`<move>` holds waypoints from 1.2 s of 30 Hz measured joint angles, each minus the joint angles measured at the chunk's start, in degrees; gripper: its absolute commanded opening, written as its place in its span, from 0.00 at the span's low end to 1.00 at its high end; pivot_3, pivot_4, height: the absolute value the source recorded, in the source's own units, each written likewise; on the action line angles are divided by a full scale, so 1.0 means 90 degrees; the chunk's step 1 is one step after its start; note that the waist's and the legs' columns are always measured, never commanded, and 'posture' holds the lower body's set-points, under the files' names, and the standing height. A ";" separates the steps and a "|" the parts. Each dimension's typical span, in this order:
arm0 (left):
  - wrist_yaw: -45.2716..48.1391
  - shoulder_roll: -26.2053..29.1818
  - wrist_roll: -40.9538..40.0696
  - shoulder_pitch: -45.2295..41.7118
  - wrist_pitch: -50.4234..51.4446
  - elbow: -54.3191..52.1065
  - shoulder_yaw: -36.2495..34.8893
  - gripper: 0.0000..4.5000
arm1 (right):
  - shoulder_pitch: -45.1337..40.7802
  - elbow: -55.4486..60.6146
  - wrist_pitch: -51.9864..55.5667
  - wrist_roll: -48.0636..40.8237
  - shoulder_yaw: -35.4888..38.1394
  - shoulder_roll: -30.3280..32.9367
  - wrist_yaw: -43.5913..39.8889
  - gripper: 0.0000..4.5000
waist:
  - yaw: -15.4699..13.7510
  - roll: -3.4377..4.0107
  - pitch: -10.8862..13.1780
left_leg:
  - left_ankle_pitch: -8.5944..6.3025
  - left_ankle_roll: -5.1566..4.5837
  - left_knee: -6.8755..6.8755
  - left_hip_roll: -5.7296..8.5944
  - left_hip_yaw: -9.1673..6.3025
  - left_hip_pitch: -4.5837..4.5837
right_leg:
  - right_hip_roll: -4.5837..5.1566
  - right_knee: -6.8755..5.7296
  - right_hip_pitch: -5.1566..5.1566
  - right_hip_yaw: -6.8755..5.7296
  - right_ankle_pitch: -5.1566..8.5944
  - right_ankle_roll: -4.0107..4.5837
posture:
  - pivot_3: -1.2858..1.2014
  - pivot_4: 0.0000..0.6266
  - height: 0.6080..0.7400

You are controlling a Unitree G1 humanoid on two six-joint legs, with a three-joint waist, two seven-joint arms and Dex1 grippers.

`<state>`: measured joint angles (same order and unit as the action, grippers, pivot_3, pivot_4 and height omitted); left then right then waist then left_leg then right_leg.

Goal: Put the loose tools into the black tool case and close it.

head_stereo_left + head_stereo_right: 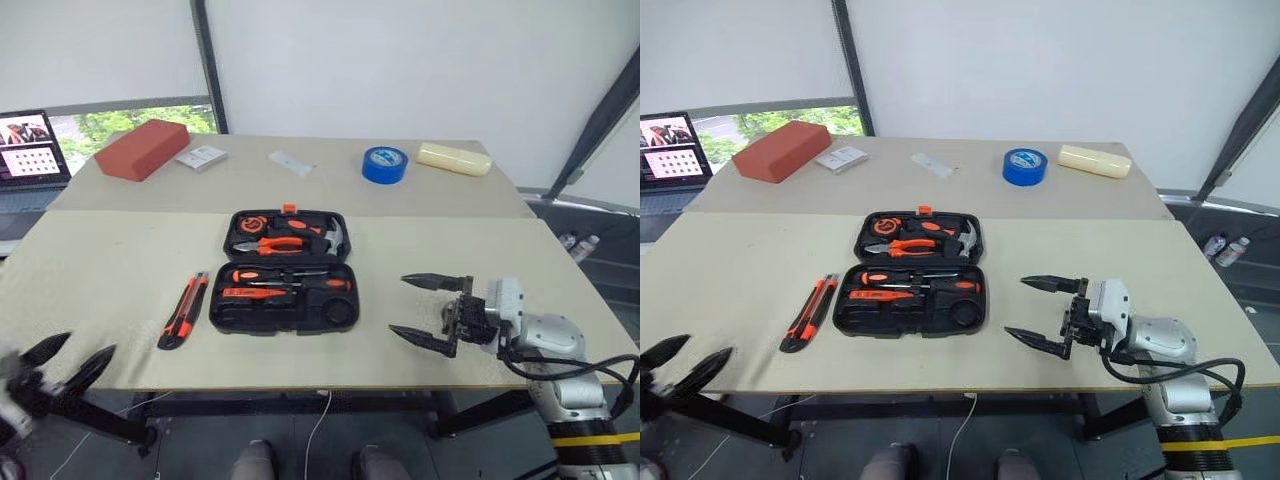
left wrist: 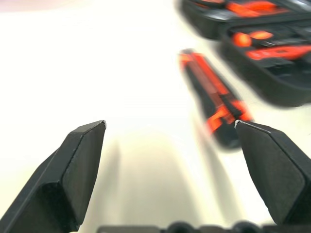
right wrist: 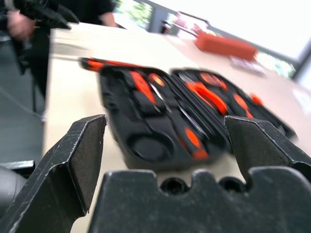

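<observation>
Both claws hang released, left claw [image 1: 55, 362] and right claw [image 1: 430, 307] flanking my open black moulded-plastic tool case [image 1: 284, 270]; just left of it lies the slim, rigid, light-looking orange-and-black utility knife [image 1: 184, 309], which I'd pinch mid-body across its narrow sides.

The black tool case [image 1: 282, 270] looks like matt moulded plastic, and the hammer [image 1: 335, 236] in it has a shiny steel head beside pliers [image 1: 272, 245] with glossy orange grips. The utility knife [image 1: 184, 310] is smooth orange-and-black plastic on a pale, matt, finely textured table [image 1: 120, 300]. The roll of blue tape [image 1: 384, 164] looks glossy, the red brick-shaped block [image 1: 142, 149] dull and rough, and the fingers [image 2: 73, 174] of both grippers matt black plastic.
</observation>
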<state>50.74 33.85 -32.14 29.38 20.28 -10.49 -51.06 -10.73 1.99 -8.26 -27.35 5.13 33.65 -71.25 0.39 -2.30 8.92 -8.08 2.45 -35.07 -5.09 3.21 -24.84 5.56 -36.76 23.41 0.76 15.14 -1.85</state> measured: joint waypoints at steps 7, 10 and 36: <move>-0.0363 -0.0167 -0.0460 0.0610 0.0760 -0.0824 -0.0076 0.97 | 0.0027 -0.0060 0.0106 -0.0111 0.0009 0.0079 -0.0213 1.00 | -0.0084 -0.0011 0.0003 | -0.0001 0.0002 -0.0001 0.0024 0.0001 -0.0003 | 0.0035 0.0005 0.0003 -0.0003 0.0000 0.0000 | 0.52 0.24 1.00; -0.0751 0.0228 -0.0880 0.0113 0.1513 -0.1275 0.0238 0.97 | 0.0013 -0.0020 0.0106 -0.0116 0.0007 0.0072 -0.0215 1.00 | -0.0101 -0.0007 0.0004 | -0.0001 0.0002 0.0001 0.0026 0.0001 -0.0004 | 0.0035 0.0002 0.0004 -0.0003 0.0000 -0.0001 | 0.52 0.24 1.00; -0.1834 0.1429 -0.0081 -0.3561 0.2726 0.0348 0.3508 0.37 | -0.0558 0.0973 0.1189 -0.0595 -0.0400 -0.0001 0.0180 1.00 | -0.0025 -0.0012 0.0007 | 0.0001 -0.0002 0.0016 0.0011 -0.0021 -0.0014 | -0.0031 -0.0012 -0.0010 0.0020 -0.0018 0.0008 | 0.52 0.24 1.00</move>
<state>34.23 46.72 -32.87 -2.67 44.81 -7.36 -19.48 -15.75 10.74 2.44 -32.70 1.53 33.64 -69.63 0.16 -2.41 8.99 -8.07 2.43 -34.92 -4.99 3.01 -24.97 5.28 -36.86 23.32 0.94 14.98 -1.77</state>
